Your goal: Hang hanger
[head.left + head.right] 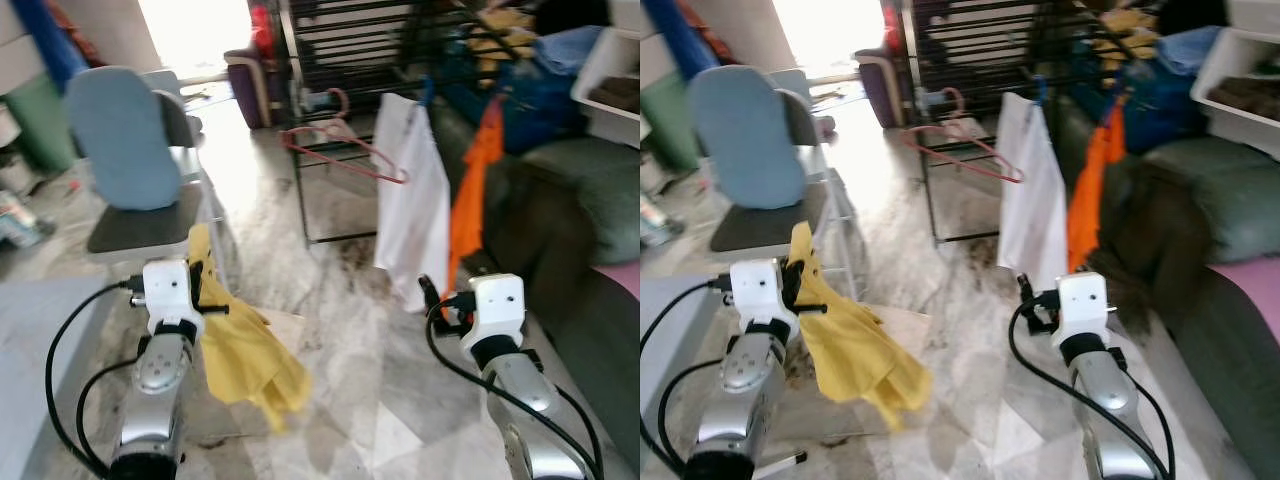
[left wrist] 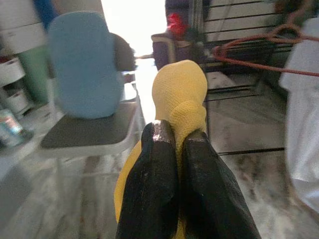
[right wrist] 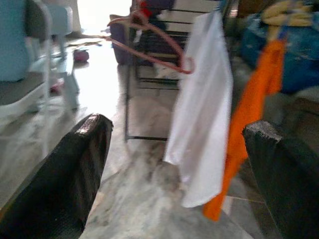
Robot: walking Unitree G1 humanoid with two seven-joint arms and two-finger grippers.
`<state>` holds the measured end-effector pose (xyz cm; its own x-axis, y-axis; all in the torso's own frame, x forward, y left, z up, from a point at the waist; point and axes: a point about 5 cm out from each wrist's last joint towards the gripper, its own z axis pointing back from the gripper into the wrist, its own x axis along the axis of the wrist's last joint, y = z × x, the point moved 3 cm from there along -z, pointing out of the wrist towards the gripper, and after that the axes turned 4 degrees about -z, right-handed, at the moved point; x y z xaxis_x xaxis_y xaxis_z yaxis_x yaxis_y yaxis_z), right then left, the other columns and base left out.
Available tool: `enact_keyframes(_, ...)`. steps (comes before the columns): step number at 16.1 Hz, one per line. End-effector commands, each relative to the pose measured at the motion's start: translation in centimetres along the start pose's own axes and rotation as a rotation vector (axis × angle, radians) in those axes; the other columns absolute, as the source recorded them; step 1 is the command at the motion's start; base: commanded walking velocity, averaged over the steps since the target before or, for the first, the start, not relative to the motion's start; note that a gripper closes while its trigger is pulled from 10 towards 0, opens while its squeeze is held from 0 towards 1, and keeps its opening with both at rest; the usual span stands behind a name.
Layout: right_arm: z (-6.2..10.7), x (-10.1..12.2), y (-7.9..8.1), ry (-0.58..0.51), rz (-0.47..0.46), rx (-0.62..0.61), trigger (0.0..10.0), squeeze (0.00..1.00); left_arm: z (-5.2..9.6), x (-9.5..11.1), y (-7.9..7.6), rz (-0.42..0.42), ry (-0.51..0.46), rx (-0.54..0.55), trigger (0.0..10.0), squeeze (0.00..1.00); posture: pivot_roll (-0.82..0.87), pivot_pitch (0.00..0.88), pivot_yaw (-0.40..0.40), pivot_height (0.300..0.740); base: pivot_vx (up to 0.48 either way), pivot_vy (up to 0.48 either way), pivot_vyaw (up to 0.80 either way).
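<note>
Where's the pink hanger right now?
The pink hanger hangs on the black drying rack ahead, just left of the white cloth.

Lighting: strong daylight from a doorway (image 1: pixel 195 30) at the far end of the room, blown out to plain white. Glare: a bright sheen runs down the marble floor (image 1: pixel 250 170) from it. Shadow: the dark rack (image 1: pixel 350 50) and sofa side (image 1: pixel 1200 300) stay dim. Focus: all four pictures softly blurred; the pink hanger (image 1: pixel 345 150) smeared, the chair (image 2: pixel 84 64) hazy. Wrist views: black fingers (image 2: pixel 159 184) near the lens, soft and dull; white cloth (image 3: pixel 202 114) streaked.
</note>
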<state>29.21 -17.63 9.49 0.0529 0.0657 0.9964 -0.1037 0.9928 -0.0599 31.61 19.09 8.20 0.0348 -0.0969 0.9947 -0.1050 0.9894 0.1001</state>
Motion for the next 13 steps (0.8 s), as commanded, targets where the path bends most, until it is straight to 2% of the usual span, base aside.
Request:
enact_keyframes(1,0.0,0.9,0.5,-0.028,0.006,0.022,10.0,0.0,-0.1,1.3,0.6,-0.009,-0.051,0.024,10.0,0.0,-0.15,0.0,0.069,0.74,0.0,0.0,0.8)
enact_keyframes(4,-0.3,1.2,1.3,-0.034,0.036,0.076,10.0,0.0,0.6,1.0,0.9,-0.009,-0.042,0.044,10.0,0.0,-0.14,0.0,0.046,0.74,0.0,0.0,0.8)
enact_keyframes(8,-0.5,1.3,1.4,-0.033,0.027,0.098,10.0,0.0,1.6,0.7,1.3,-0.003,-0.039,0.082,10.0,0.0,-0.13,0.0,0.014,0.74,0.0,0.0,0.66)
enact_keyframes(10,-0.9,1.4,1.6,-0.032,0.031,0.123,10.0,0.0,2.2,0.5,1.2,-0.003,-0.033,0.096,10.0,0.0,-0.11,0.0,-0.004,0.74,0.0,0.0,0.0)
enact_keyframes(13,-1.8,1.9,2.0,-0.049,0.012,0.127,10.0,0.0,2.2,0.8,0.9,-0.005,-0.042,0.086,10.0,0.0,-0.1,0.0,0.004,0.74,0.0,0.0,0.0)
